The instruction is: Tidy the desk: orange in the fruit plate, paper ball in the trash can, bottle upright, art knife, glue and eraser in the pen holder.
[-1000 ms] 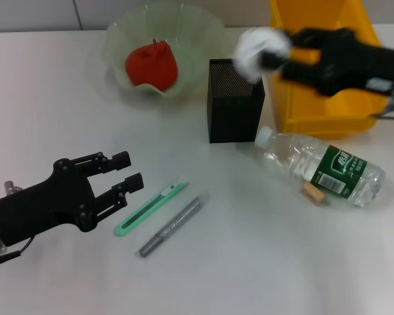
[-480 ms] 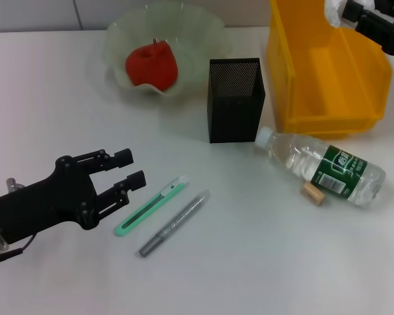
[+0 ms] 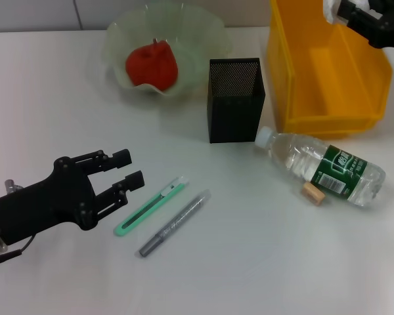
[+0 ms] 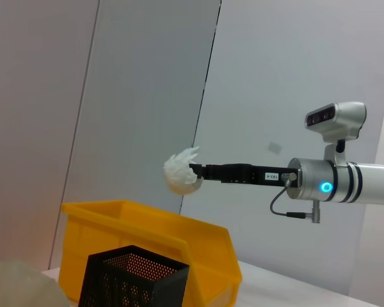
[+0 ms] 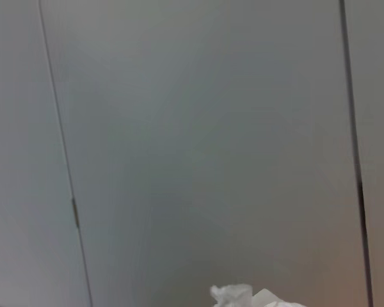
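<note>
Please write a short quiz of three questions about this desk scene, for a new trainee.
1. True or false: the bottle stands upright.
2. What does the right gripper hold? A) paper ball B) eraser C) glue
3. Fill in: the red fruit lies in the ____.

Key:
1. False; it lies on its side beside the eraser.
2. A; the paper ball is held above the yellow trash can.
3. Fruit plate. The left gripper, fingers open, is near the art knife.
</note>
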